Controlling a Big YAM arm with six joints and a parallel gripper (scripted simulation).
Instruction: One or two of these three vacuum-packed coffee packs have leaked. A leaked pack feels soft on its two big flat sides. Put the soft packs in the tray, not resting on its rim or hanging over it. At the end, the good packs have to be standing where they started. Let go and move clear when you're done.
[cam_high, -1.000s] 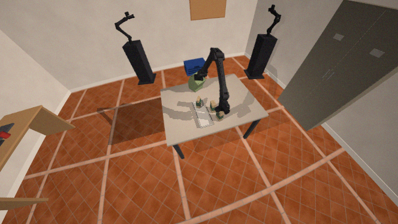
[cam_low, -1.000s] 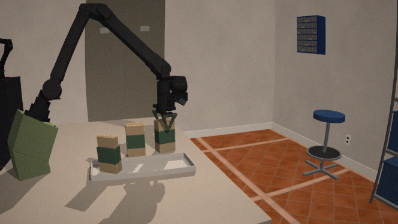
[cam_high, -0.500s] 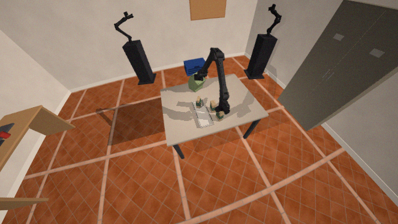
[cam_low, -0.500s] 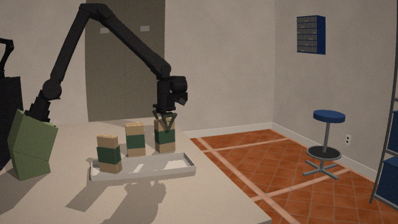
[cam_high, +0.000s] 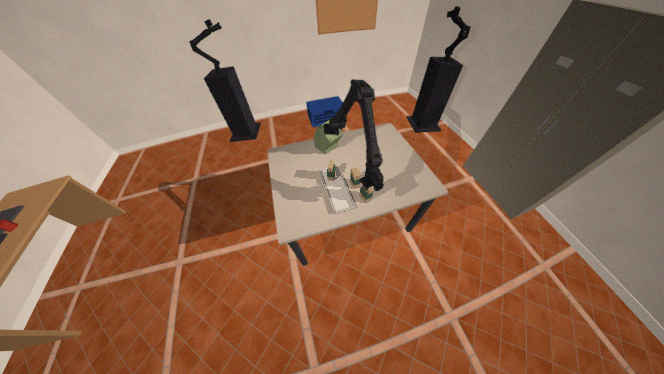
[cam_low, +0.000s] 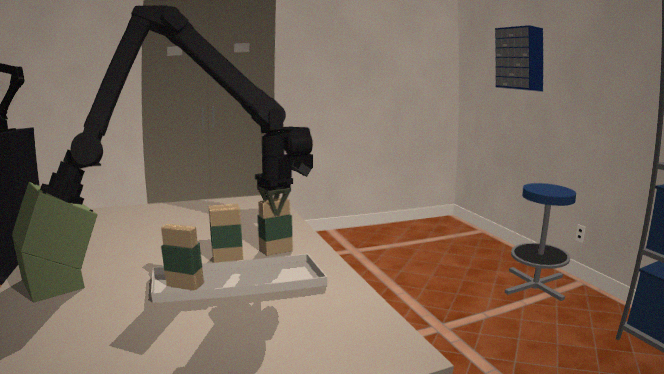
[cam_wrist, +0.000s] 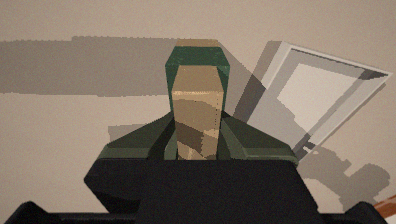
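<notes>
The claw (cam_low: 274, 204) pinches the top of the tan, green-banded coffee pack (cam_low: 274, 233) standing on the table (cam_low: 310, 345); it squeezes narrow, probably soft. Next: lift it into the grey tray (cam_low: 312, 281) just beside.

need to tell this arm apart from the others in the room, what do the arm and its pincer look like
The arm is matt black with slim boxy links and rounded joints, rising from a blocky olive-green base. A chunkier black wrist block carries the pincer, whose two fingers are dark green, angular wedges. No cables or markings show.
</notes>
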